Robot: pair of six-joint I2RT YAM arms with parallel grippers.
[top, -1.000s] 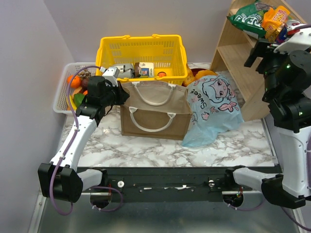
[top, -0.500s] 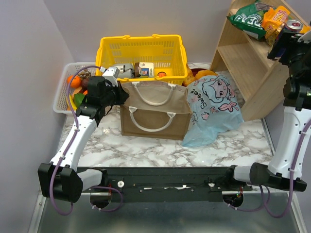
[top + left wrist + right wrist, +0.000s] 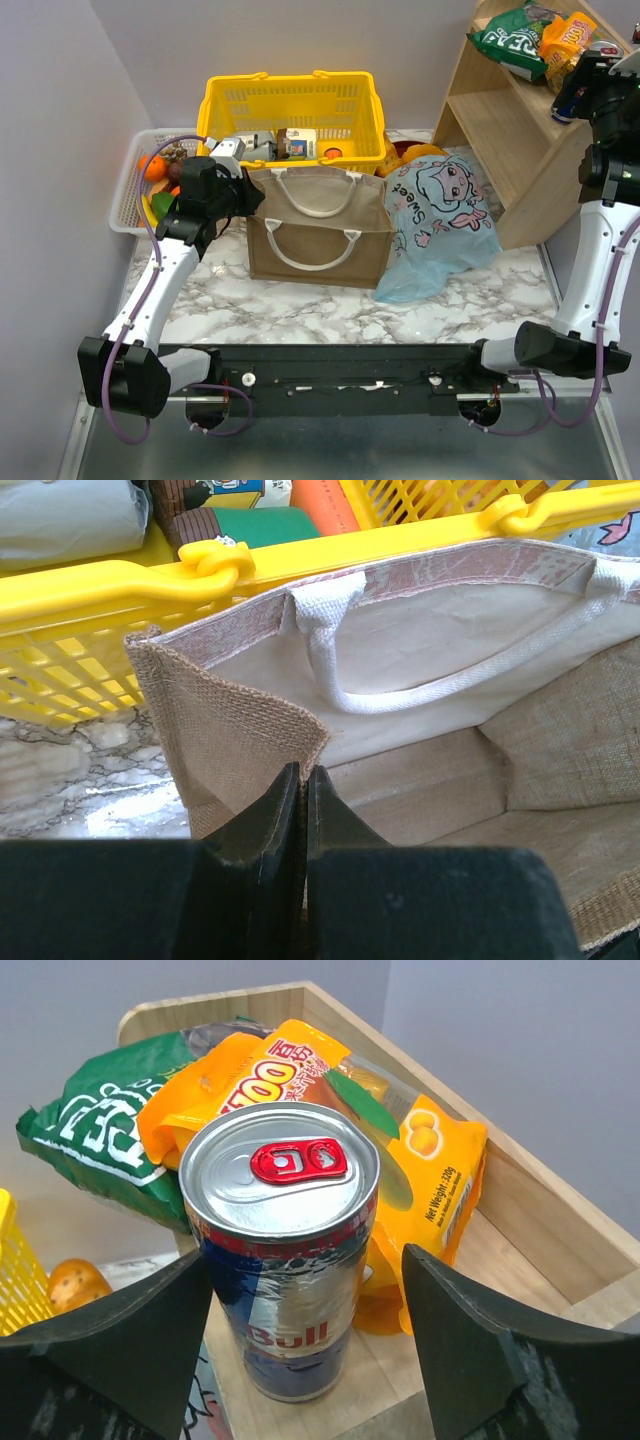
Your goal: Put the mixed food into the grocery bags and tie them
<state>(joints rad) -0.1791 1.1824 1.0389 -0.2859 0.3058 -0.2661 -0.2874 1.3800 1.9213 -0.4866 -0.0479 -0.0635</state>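
Note:
The tan bag (image 3: 318, 225) with white loop handles stands open at mid-table. My left gripper (image 3: 247, 196) is shut on its left rim corner (image 3: 235, 715), and the fingertips (image 3: 303, 772) pinch the burlap edge. A light-blue bag (image 3: 440, 215) with a pink cartoon lies slumped to its right. On top of the wooden shelf stands a blue-silver-red can (image 3: 285, 1260). My right gripper (image 3: 308, 1260) is open around it, one finger on each side. The left finger is close to the can wall and the right one stands clearly apart. Green (image 3: 90, 1130) and orange (image 3: 250, 1070) snack packets lie behind the can.
A yellow mesh basket (image 3: 295, 100) holding cartons stands right behind the tan bag. A white tray (image 3: 128, 205) at the far left holds oranges and other fruit. The wooden shelf (image 3: 500, 150) slopes at the right, with the packets (image 3: 520, 35) on its top.
My right arm has swung up to the shelf top and now straddles the can, its jaws a little narrower. The left arm and the tan bag have not moved.

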